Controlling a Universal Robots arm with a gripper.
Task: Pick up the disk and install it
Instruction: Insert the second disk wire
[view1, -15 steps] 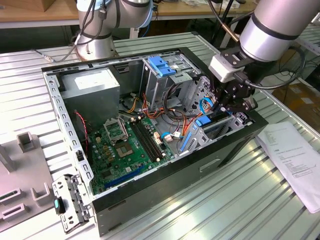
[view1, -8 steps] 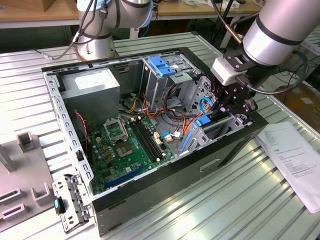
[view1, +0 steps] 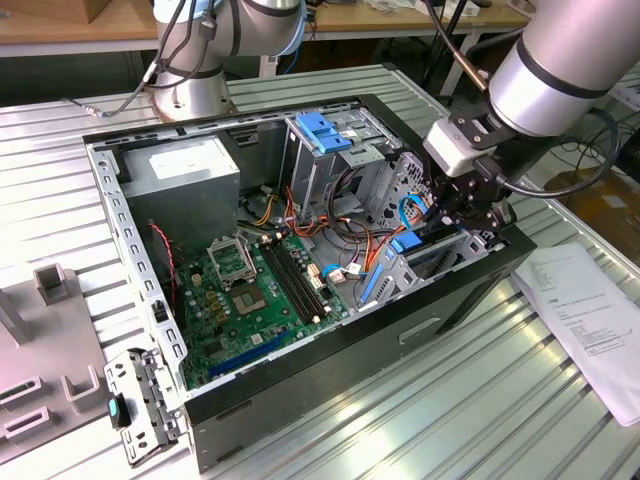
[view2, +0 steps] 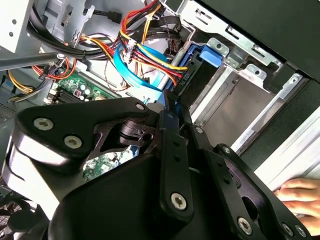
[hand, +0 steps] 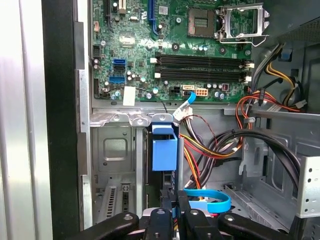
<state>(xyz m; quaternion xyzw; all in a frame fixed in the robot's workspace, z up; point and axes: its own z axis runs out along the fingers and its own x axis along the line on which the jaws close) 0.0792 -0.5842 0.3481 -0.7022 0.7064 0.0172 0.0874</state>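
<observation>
Nearest us, the tool (hand: 170, 220) grips the disk (hand: 164, 150) on edge in a bay at the computer case (view1: 300, 400) rim, cables (hand: 215, 145) crowding beside.

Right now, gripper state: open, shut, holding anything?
Gripper: shut on the disk, gripping its blue carrier edge inside the computer case, at the drive bay.

1 open computer case (view1: 300, 400) lies on the table, holding 1 green motherboard (hand: 175, 50) with 1 empty processor socket (hand: 242, 22) and 4 black memory slots (hand: 200, 67). 1 gripper (view1: 470, 205) reaches inside. 1 sheet of paper (view1: 590, 320) lies beside the case.
</observation>
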